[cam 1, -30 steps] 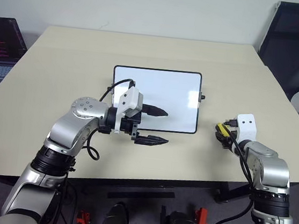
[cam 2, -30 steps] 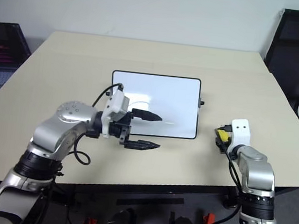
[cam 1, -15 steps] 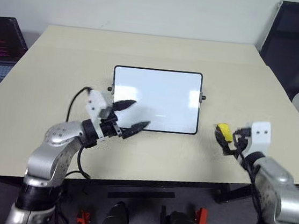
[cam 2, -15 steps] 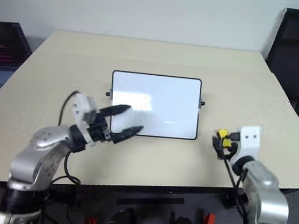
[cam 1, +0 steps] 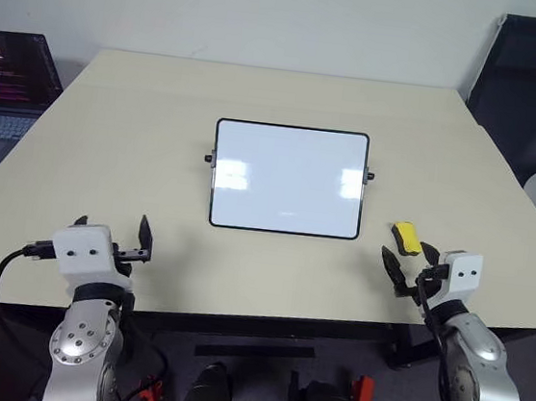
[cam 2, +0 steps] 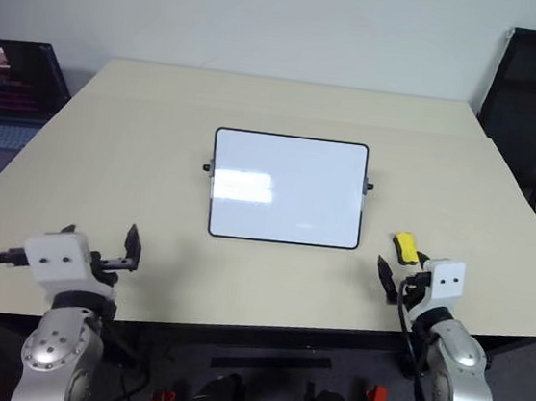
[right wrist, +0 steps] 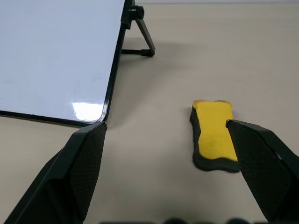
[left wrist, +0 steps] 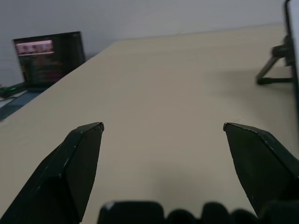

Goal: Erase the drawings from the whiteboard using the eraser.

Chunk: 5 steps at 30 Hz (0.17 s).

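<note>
While we judge from this moment alone, the wiping looks finished.
Left tool (cam 1: 108,240): fingers apart, empty, at the near edge of the worktop (cam 1: 111,134).
Right tool (cam 1: 413,271): fingers apart, empty, just short of the eraser.
Eraser (cam 1: 405,237): lies flat on the worktop, beside the board's right corner, untouched.
Whiteboard (cam 1: 288,179): propped mid-worktop; we see no drawings, only glare.
Left to do: nothing that we can make out.

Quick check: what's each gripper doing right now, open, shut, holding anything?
Left gripper: open, empty.
Right gripper: open, empty; the eraser lies on the table.
</note>
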Tool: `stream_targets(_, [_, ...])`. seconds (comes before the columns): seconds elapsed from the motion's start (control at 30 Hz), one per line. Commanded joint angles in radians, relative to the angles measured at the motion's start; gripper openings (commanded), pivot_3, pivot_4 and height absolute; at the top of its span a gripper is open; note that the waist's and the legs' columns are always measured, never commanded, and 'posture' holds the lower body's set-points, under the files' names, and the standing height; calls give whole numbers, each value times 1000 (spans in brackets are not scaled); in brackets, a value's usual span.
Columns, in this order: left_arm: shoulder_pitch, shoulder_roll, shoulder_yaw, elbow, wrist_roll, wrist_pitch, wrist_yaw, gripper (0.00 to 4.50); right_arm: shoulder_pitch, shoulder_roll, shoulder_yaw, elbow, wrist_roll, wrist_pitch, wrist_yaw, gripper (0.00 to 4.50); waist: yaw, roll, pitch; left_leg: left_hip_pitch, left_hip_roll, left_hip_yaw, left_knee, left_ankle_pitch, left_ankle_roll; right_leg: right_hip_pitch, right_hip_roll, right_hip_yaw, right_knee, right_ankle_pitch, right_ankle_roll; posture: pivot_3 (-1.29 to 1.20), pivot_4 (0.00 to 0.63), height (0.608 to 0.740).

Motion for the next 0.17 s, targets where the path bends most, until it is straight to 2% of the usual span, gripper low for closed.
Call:
stream_targets(0.03, [31, -13, -50, -60, 24, -26, 1, 4500, -52, -44, -21, 6, 24, -25, 20, 4470, 0, 0, 0, 0, 0, 0, 0, 0, 0, 0, 0, 0, 0, 0, 0, 0, 150, 740])
stream_targets(0.17, [16, 11, -67, -32, 22, -35, -20, 4500, -115, -86, -15, 37, 31, -5, 23, 4470, 1, 0, 0, -1, 1, 0, -2, 0, 1, -1, 1, -1, 2, 0, 0, 0, 150, 740])
